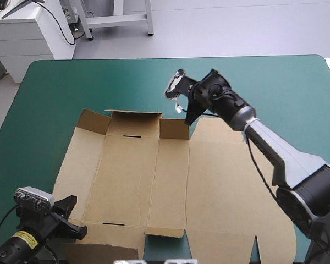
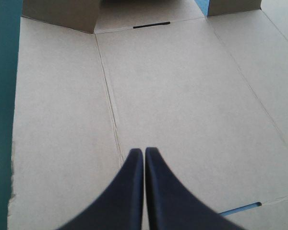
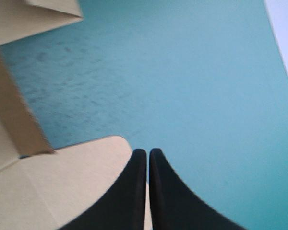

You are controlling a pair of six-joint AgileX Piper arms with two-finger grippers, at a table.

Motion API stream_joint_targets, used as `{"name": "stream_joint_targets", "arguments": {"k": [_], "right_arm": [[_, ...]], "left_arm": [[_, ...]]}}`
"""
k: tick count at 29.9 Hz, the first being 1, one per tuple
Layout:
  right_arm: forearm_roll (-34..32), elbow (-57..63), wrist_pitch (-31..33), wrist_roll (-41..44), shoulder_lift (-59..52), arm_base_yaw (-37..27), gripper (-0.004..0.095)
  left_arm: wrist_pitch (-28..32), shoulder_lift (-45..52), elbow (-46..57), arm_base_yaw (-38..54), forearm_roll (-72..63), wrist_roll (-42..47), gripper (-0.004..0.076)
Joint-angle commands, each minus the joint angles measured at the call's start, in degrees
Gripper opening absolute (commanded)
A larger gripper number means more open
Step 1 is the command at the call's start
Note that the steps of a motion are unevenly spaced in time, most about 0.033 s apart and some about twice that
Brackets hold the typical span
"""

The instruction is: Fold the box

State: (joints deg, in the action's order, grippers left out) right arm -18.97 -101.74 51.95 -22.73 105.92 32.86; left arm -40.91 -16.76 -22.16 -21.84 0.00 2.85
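The brown box lies as a cut sheet on the teal-green cover, and its far wall flaps are raised. My left gripper is at the box's near left corner. In the left wrist view it is shut above the flat panel, pointing toward a slot. My right gripper is at the sheet's far edge, beside the raised flap's end. It is shut over the rounded corner of the wide panel, with nothing seen between the fingers.
The teal-green cover shows beyond the box toward the far and right edges. A narrower strip runs along the left. A small flap at the box's near edge is slightly lifted.
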Motion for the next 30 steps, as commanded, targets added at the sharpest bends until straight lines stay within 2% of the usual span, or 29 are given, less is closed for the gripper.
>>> {"name": "stream_joint_targets", "arguments": {"k": [1,4,7,11,16,22,30], "right_arm": [[-3.25,-1.91,0.71,6.24,-7.33,-4.92,-0.0019],[0.43,-1.91,5.48,5.55,-11.68,-10.03,-0.0019],[6.92,-0.14,8.80,4.36,-16.69,-16.46,-0.0019],[17.22,6.22,9.83,2.58,-24.64,-26.23,-0.0020],[22.87,16.62,10.21,2.58,-35.21,-35.35,-0.0019],[25.26,27.82,8.52,2.80,-44.87,-40.23,-0.0019],[31.02,34.20,7.77,2.91,-48.14,-40.19,-0.0020]], "left_arm": [[3.65,-0.55,-1.39,-0.18,-0.85,0.04,-0.0008],[3.65,-0.55,-1.39,-0.18,-0.85,0.16,-0.0008],[3.65,-0.55,-1.39,-0.18,-0.85,0.16,-0.0008],[3.65,-0.55,-1.39,-0.18,-0.85,0.16,-0.0008],[3.54,-0.67,-1.39,-0.18,0.00,0.16,-0.0008],[-0.07,-4.99,-6.08,-0.18,2.25,3.57,-0.0008],[-9.40,-23.55,-22.01,-0.18,1.75,3.57,-0.0008]]}}
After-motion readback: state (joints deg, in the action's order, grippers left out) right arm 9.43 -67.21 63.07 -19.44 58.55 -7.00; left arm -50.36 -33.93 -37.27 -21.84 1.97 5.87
